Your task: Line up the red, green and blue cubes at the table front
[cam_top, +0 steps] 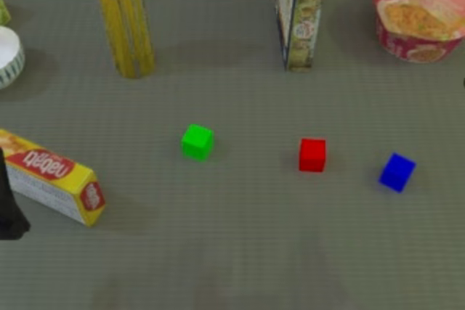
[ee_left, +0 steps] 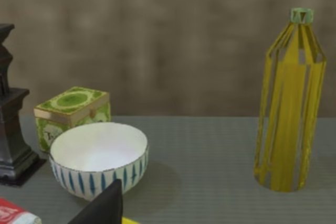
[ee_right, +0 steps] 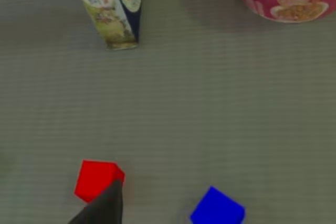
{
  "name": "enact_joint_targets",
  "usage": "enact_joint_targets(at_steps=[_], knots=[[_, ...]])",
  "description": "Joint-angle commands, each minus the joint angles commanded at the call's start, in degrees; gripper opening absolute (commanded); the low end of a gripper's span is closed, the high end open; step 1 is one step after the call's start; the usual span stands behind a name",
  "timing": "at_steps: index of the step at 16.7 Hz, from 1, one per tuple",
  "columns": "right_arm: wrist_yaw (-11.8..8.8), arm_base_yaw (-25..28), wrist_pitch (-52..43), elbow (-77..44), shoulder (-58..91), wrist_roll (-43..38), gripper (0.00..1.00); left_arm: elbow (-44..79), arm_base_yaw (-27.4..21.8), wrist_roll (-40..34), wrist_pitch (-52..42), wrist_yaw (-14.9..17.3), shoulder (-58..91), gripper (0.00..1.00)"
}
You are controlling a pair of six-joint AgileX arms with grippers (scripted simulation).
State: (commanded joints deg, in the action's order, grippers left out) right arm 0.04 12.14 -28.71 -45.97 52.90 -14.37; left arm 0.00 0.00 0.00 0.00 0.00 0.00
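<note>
Three small cubes rest apart on the grey-olive table (cam_top: 240,252), in a loose row across its middle. The green cube (cam_top: 197,141) is on the left, the red cube (cam_top: 312,155) in the centre and the blue cube (cam_top: 397,172) on the right. My left arm (cam_top: 11,212) is parked at the left edge; one dark finger (ee_left: 105,205) shows, with the wafer box beside it. My right arm is off the top view's right edge. In its wrist view a single finger (ee_right: 105,205) shows in front of the red cube (ee_right: 97,179), with the blue cube (ee_right: 218,209) to the side, both untouched.
A yellow bottle (cam_top: 127,23), an upright food box (cam_top: 299,12) and a noodle cup (cam_top: 421,14) stand along the back. A yellow-red wafer box (cam_top: 51,176) lies at the left. A white bowl (ee_left: 98,156), a green tin (ee_left: 72,109) and a black stand (ee_left: 10,129) sit at the back left.
</note>
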Motion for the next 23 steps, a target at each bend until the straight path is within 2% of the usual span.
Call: enact_joint_targets(at_steps=[6,12,17,23], knots=[[-0.15,8.06,-20.09,-30.14,39.97,-9.58,1.00,0.00,0.00,0.00,0.00,0.00,0.00,1.00],[-0.12,14.32,-34.85,-53.90,67.50,-16.95,1.00,0.00,0.00,0.00,0.00,0.00,0.00,1.00],[0.17,16.84,-40.19,-64.42,78.32,-19.91,1.00,0.00,0.00,0.00,0.00,0.00,0.00,1.00],[0.16,16.69,-40.12,-64.53,78.73,-19.96,1.00,0.00,0.00,0.00,0.00,0.00,0.00,1.00]])
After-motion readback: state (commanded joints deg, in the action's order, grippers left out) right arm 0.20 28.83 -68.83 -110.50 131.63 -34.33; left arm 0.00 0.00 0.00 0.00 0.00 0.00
